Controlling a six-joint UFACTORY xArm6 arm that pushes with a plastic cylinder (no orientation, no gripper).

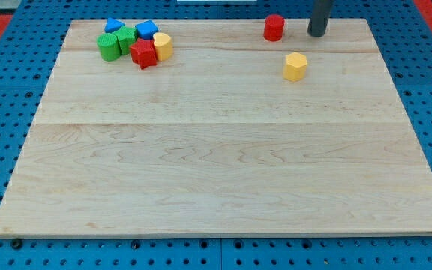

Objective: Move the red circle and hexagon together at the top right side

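The red circle block point(274, 28) stands near the top edge of the wooden board, right of centre. The yellow hexagon block point(295, 66) lies a little below and to its right, apart from it. My tip point(317, 34) touches the board at the view's top right, just right of the red circle and above the yellow hexagon, touching neither.
A cluster sits at the top left: a red star point(144, 54), a yellow block point(162, 46), two green blocks point(109, 46) point(126, 40) and two blue blocks point(114, 25) point(147, 29). The board point(223, 165) lies on a blue pegboard.
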